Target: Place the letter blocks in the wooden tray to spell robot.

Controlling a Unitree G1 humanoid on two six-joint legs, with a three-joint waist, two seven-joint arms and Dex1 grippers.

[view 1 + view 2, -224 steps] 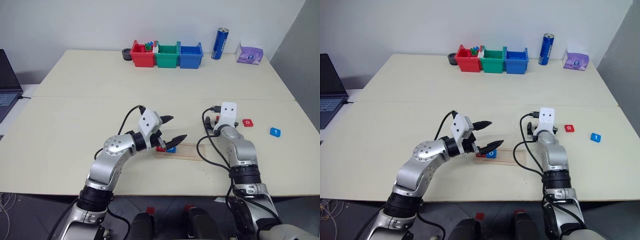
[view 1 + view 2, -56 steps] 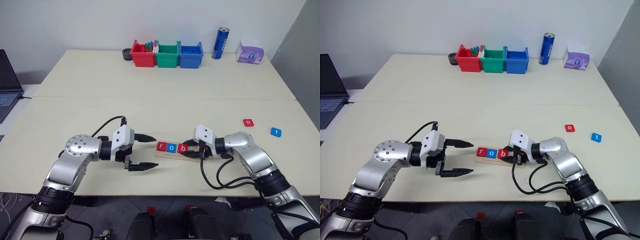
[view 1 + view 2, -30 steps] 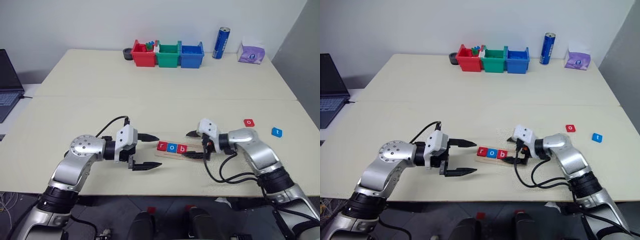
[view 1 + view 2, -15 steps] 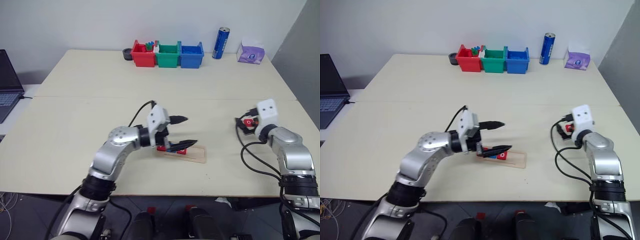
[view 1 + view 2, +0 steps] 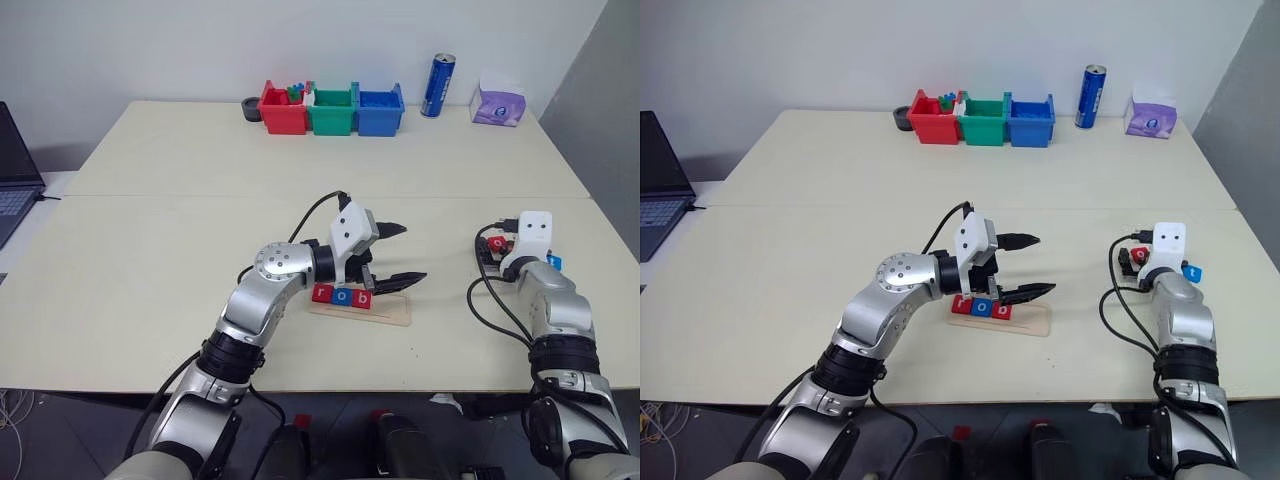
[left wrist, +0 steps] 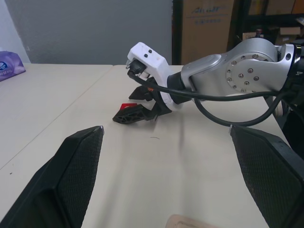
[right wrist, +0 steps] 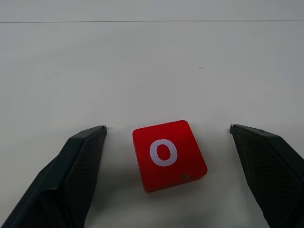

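**Red "o" sits between the right fingers**

A pale tabletop (image 5: 150, 250) fills the scene below a white wall. Nearest, the wooden tray (image 5: 390, 312) holds tiles r, o, b (image 5: 341, 295) at its left end; the left gripper (image 5: 397, 254) hovers well above the table, fingers spread and empty. The right gripper (image 7: 166, 130), fingers wide apart, straddles the red o tile (image 7: 168, 154), lying flat on the table squarely between them. The blue t tile (image 5: 1193, 272) lies just beyond its right side. Bins (image 5: 330, 108) and a can (image 5: 437, 85) stand far off, clear of the work.
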